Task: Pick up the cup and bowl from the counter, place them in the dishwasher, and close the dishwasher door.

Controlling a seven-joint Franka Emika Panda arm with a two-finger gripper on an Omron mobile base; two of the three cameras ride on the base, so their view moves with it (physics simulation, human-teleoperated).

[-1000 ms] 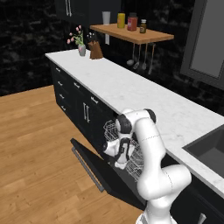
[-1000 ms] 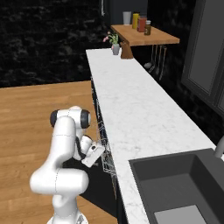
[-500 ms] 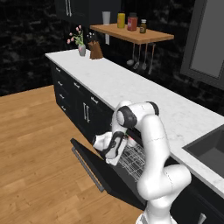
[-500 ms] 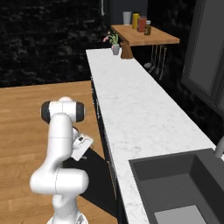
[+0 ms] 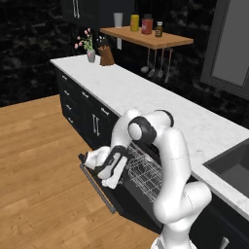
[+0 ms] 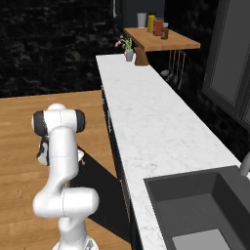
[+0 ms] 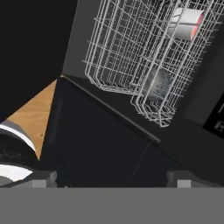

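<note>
Low in front of the black cabinets, the white arm's two-finger gripper [image 5: 97, 163] hangs over the flat black fold-down dishwasher door [image 5: 99, 192], which stands partly lowered with its outer edge out over the wooden floor [image 5: 39, 160]. Behind the hand, the silver wire rack [image 5: 146, 172] sits pushed into the black built-in dishwasher [image 5: 141, 194].

From the hand's own camera the fingers are far apart: one small dark tip [image 7: 43, 178] at the lower left and the other at the lower right, nothing between them but the dark cabinet front beside the dishwasher [image 7: 105, 148]. Beyond the tips, past the side edge of the dishwasher opening, lies the wire rack [image 7: 131, 57]. Inside it the small white-grey cup with the red interior [image 7: 186, 22] stands upright in the far part, and the small shallow grey bowl [image 7: 158, 84] rests nearer the rack's side end, by the cabinets. Both are well apart from the fingers.

The left base view shows the rack and the door's tilt, but the cup and bowl cannot be made out there. The right base view shows the long white marble counter [image 6: 146, 127], the dark sink [image 6: 205, 205] at its near end, and the arm's body hiding the hand.
</note>
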